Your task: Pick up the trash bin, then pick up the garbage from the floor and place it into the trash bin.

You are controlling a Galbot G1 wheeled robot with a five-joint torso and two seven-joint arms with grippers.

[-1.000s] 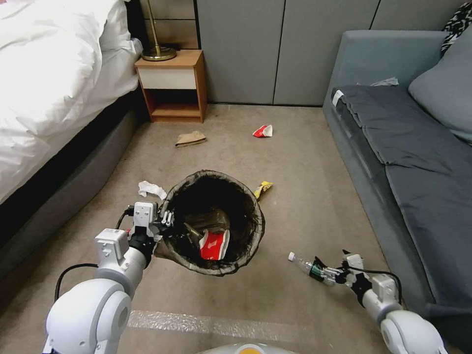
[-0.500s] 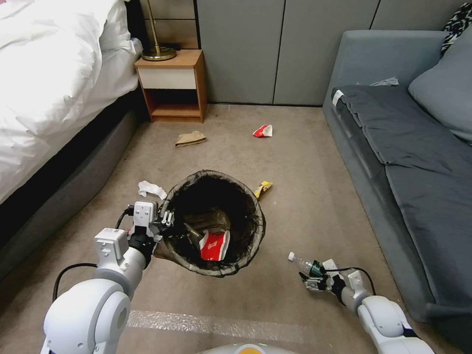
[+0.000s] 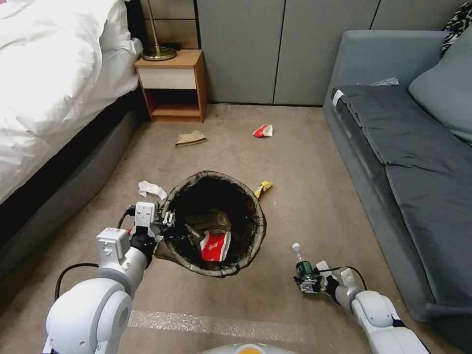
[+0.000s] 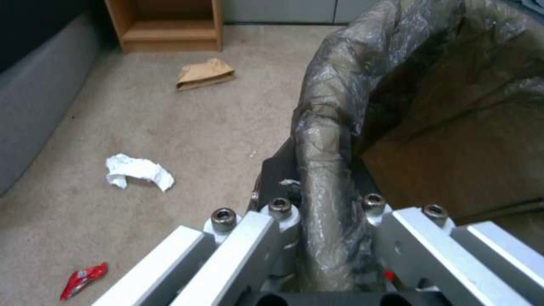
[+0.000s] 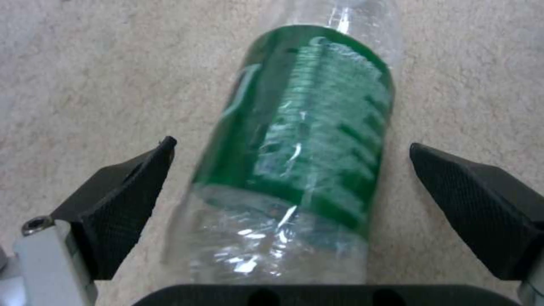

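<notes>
While left gripper (image 3: 166,220) clamps bin (image 3: 216,268) rim, right gripper (image 5: 292,187) fingers straddle bottle (image 5: 295,157), wide; light, slick, crushable—grip label.

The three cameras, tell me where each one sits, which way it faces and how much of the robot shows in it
Head view: up on the head, looking down at the carpet; both arms show, the left gripper on the trash bin.
Left wrist view: along the fingers clamping the bin's lined rim.
Right wrist view: down between open pads at the bottle.
Shared: the white tissue, in head and left wrist views.
</notes>
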